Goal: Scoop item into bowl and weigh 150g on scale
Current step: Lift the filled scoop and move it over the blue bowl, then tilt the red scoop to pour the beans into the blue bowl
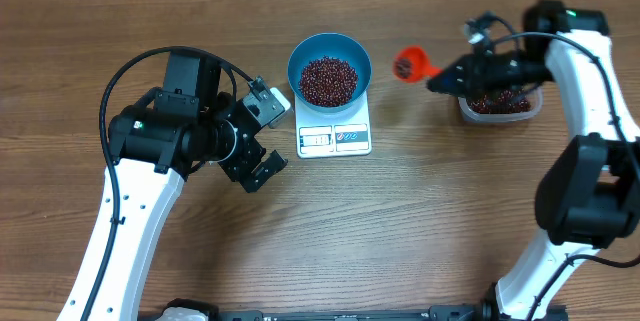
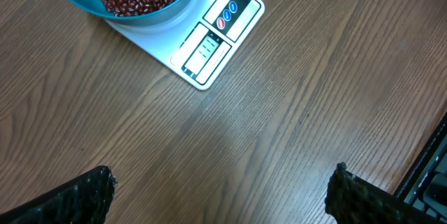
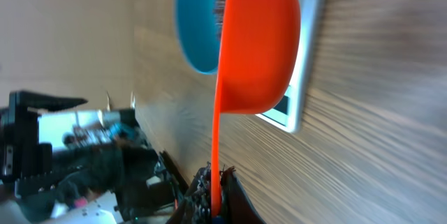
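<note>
The left claw (image 1: pixel 272 136) gapes wide, holding nothing, above the wood-grain surface (image 1: pixel 420 211). Just ahead of it, the flat white square scale (image 1: pixel 335 139) carries the round, deep blue bowl (image 1: pixel 297 61) of small dark red-brown beans (image 1: pixel 329 79). The right claw (image 1: pixel 437 79) is clamped on the thin handle of a smooth orange plastic scoop (image 1: pixel 408 63), whose cup sits beyond its tips.

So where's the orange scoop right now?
In the overhead view, the orange scoop is on the right side, held by the right tool between the blue bowl and the clear tub.
</note>
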